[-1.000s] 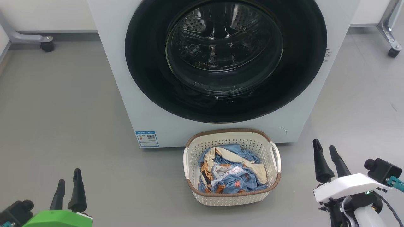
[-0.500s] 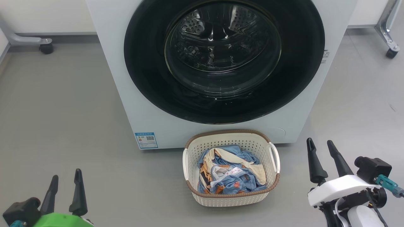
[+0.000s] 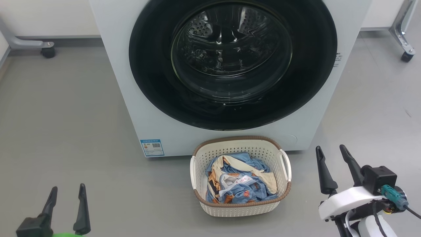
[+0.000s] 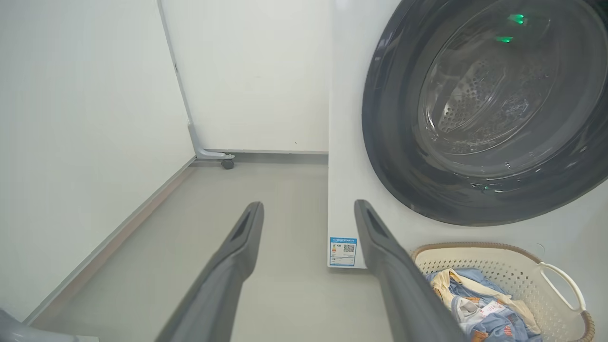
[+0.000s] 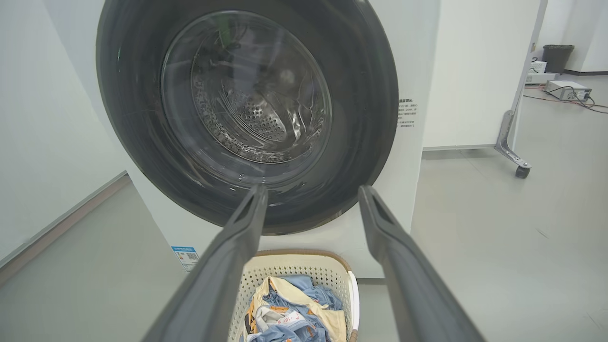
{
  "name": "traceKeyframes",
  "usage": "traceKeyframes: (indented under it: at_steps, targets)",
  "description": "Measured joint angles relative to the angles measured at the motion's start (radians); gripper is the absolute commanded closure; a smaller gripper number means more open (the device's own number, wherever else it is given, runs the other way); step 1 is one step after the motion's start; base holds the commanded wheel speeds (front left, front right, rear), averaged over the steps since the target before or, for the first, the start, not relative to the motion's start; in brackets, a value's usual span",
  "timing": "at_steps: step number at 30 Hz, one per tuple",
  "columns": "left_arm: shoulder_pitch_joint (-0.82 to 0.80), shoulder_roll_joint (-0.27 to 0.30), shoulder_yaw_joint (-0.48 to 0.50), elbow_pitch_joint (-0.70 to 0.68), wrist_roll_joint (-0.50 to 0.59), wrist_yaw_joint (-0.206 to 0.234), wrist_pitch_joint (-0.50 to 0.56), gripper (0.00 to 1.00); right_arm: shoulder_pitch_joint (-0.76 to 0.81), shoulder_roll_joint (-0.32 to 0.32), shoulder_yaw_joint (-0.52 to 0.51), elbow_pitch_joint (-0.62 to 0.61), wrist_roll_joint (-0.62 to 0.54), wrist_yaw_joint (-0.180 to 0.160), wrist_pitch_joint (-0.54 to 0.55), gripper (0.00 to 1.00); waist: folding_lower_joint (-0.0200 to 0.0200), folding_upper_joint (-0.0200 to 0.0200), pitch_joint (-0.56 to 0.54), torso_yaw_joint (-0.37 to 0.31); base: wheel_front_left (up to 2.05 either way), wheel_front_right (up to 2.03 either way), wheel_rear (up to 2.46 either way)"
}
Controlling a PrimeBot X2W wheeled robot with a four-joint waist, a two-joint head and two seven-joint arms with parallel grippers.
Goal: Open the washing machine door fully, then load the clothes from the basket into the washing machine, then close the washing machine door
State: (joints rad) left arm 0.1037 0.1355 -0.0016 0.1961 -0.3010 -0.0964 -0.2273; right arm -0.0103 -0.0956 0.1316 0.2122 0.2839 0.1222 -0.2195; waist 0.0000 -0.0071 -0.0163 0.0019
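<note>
looks like a test lab, not a home — lone washing machine (image 3: 171, 138) on a bare grey floor (image 3: 65, 131), plain white partition walls (image 5: 475, 71) on metal caster feet (image 5: 515, 161), electronics boxes (image 5: 567, 89) with loose cables (image 5: 586, 102) on the floor, dark bin (image 5: 556, 58) in the far corner

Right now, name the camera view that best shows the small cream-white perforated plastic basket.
The head view: the cream-white perforated basket appears whole from above, both handles visible. The left wrist view crops it and hides part behind a finger; the right wrist view cuts off its near end.
</note>
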Motion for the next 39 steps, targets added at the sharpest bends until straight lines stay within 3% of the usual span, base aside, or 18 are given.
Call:
traceKeyframes:
  at_steps: [9, 39]
  targets:
    - [0.023, -0.015, 0.036, -0.007, 0.148, 0.001, -0.022, 0.00, 0.001, -0.001, 0.003, 0.001, -0.129, 0.000, -0.030, 0.00, 0.0000, 0.0000, -0.006, -0.008, 0.00, 0.00, 0.00]
    - [0.025, -0.046, 0.091, -0.010, 0.167, 0.000, -0.022, 0.00, 0.004, 0.009, -0.018, 0.005, -0.137, 0.000, -0.030, 0.00, 0.0000, 0.0000, 0.004, -0.016, 0.01, 0.02, -0.02]
